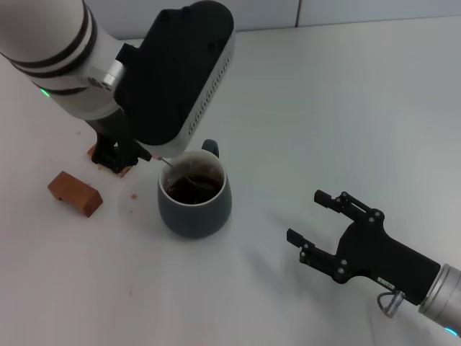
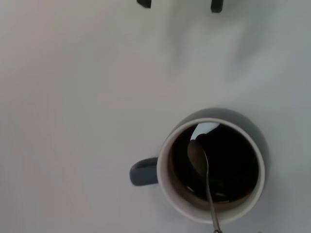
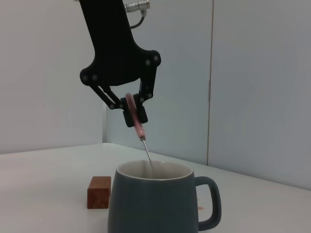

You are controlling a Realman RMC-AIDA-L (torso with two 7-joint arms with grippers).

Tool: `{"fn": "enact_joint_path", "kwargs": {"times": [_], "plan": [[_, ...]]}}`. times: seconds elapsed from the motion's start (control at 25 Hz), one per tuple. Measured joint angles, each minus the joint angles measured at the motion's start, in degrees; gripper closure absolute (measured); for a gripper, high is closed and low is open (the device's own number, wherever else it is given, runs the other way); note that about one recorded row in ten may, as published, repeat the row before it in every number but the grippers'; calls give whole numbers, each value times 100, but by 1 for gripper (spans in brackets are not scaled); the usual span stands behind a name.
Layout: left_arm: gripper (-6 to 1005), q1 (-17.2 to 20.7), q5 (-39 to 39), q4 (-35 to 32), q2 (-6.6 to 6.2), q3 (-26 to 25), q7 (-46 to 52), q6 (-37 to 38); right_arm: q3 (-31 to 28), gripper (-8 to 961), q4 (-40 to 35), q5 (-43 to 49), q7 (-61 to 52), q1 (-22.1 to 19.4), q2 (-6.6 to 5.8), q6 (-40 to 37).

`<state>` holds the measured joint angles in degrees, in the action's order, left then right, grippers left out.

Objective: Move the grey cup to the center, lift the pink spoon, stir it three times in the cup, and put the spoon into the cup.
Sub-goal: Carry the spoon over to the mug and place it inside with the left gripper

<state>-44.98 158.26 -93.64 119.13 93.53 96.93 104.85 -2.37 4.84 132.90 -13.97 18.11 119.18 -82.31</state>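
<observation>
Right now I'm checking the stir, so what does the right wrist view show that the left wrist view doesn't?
Only the right wrist view shows the left gripper, its fingers shut on the pink handle of the pink spoon, plus a wooden block beside the grey cup. Only the left wrist view looks down into the cup, showing the spoon's bowl lying in the dark liquid. Both show the cup, its handle and the spoon's metal neck.

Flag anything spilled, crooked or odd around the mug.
A few small reddish specks dot the white table left of the rounded blue-grey ceramic mug, near the reddish-brown wooden block. Otherwise nothing: the left gripper holds the pink-handled metal spoon in the mug; the right gripper waits open.
</observation>
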Motion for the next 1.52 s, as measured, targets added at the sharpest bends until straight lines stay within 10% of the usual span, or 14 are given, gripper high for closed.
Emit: {"fn": "enact_joint_path", "kwargs": {"times": [1.52], "plan": [[770,-4,132,-99,4,401,247,227,1,195,-1,20,4,0,-8,24]]}}
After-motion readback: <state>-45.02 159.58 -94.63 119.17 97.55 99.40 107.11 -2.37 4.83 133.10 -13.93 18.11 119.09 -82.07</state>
